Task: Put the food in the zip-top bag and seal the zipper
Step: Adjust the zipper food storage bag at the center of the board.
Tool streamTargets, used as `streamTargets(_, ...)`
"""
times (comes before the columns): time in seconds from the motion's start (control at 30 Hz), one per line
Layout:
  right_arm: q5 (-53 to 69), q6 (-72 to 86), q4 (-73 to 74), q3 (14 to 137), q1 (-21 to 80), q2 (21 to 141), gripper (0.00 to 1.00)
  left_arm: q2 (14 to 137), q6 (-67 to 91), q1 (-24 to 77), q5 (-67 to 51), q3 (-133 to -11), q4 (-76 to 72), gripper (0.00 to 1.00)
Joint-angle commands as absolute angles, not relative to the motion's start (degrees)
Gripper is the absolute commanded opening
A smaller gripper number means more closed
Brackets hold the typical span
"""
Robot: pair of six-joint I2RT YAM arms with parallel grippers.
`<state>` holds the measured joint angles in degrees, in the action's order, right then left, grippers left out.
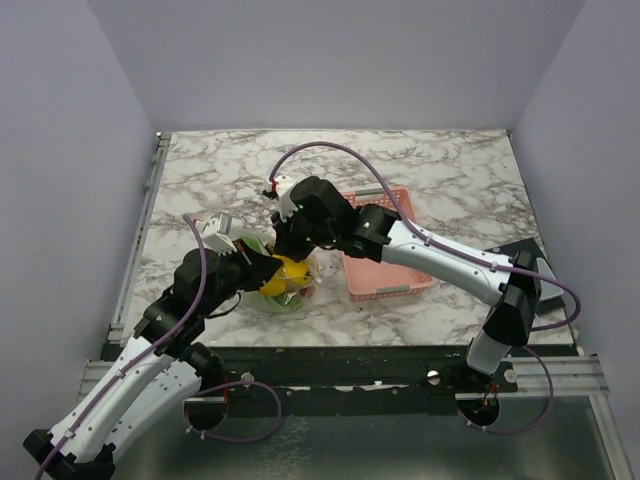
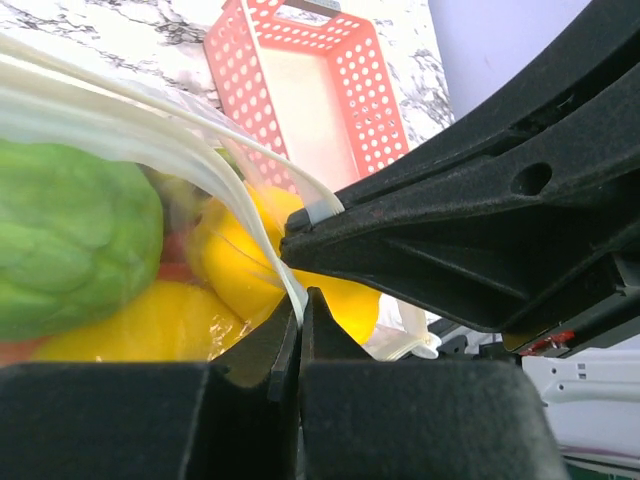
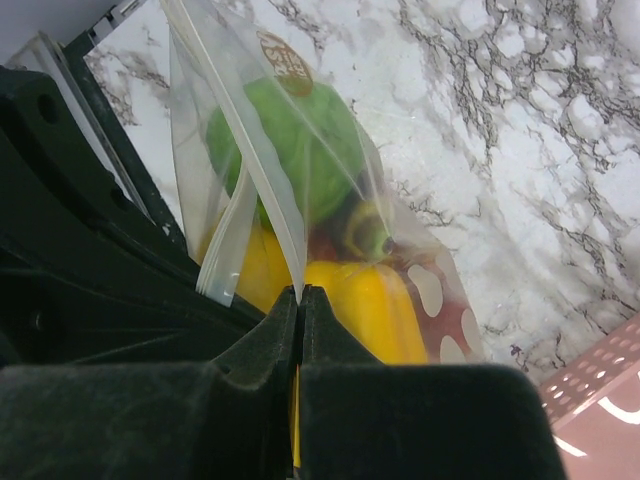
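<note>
Soft, even overhead light keeps the white marble-patterned surface (image 1: 450,170) bright with faint shadows, while both wrist views blur at closest range.

Glossy clear plastic bag (image 3: 268,150), probably plastic basket (image 2: 240,80)

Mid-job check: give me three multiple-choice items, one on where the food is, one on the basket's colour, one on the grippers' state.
1. The food is: A loose on the marble; B inside the zip-top bag; C in a bowl.
2. The slotted basket is: A blue; B green; C pink.
3. The left gripper and right gripper have their jaws: A both shut on the bag's mouth; B both open; C one open, one shut.
Answers: 1 B, green and yellow pieces show through the clear film. 2 C, its perforated walls look pink from above. 3 A, each wrist view shows film pinched between closed jaws.
</note>
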<state>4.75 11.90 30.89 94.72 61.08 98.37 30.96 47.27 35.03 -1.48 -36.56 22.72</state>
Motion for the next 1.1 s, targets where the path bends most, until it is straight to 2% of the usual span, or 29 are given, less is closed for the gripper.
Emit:
streamTargets(0.0, 9.3, 11.5, 29.3, 92.0, 61.8, 98.0, 0.01, 29.3, 48.9, 35.0, 4.1, -34.6, 16.3, 0.0)
streamTargets(0.47, 8.0, 8.4, 29.4, 93.1, 61.8, 100.2, 0.02, 25.8, 51.6, 35.0, 6.5, -29.6, 15.6, 0.0)
streamTargets(0.67, 6.7, 8.8, 29.2, 92.9, 61.8, 99.9, 0.23, 25.6, 51.7, 35.0, 6.3, -29.4, 15.5, 0.0)
streamTargets(0.77, 4.9, 9.2, 29.0, 92.6, 61.8, 98.5, 0.4, 24.6, 52.0, 35.0, 5.9, -28.9, 15.5, 0.0)
streamTargets(0.93, 1.6, 9.9, 28.3, 90.9, 61.8, 95.0, 0.54, 21.0, 53.7, 35.0, 6.0, -27.5, 15.8, 0.0)
streamTargets(1.07, 0.3, 10.9, 26.7, 87.9, 61.8, 91.1, 0.6, 20.4, 53.9, 35.0, 6.1, -27.2, 16.3, 0.0)
